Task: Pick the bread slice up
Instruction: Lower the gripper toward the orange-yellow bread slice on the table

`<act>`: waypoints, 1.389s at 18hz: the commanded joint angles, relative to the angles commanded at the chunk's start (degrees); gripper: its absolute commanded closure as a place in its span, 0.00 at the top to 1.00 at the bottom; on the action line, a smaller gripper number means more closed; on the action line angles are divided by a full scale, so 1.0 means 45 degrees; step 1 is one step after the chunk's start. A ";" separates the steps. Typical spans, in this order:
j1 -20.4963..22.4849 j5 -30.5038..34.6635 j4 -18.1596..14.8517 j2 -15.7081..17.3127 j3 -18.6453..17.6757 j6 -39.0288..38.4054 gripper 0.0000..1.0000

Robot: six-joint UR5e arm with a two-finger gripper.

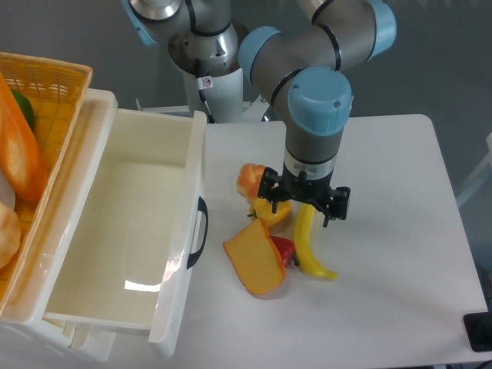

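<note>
The flat, thick orange-yellow plastic bread slice (pixel 256 260), a rounded wedge with a darker orange crust edge, lies on the white desk (pixel 400 231) just right of the drawer's black handle (pixel 198 232). A small glossy red piece (pixel 284 248) touches its right side, mostly hidden behind it. Beside that lies a smooth, curved yellow plastic banana (pixel 307 244), its upper end under the arm. A yellow piece (pixel 274 213) and a round, orange-yellow lumpy bun (pixel 249 180) sit above the slice, partly covered by the black end effector (pixel 305 201), which hangs over the cluster; it is open and holds nothing. Bare desk spreads right and below. The open white plastic drawer (pixel 123 223) stands left, and a woven yellow basket (pixel 46 77) is cut off at the frame edge.
</note>
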 joint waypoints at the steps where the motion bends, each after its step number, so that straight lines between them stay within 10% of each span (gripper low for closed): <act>1: 0.0000 0.0000 0.0000 0.0000 0.0000 0.0000 1.00; 25: -0.0156 -0.0742 0.1191 -0.1719 -0.1094 -0.1678 1.00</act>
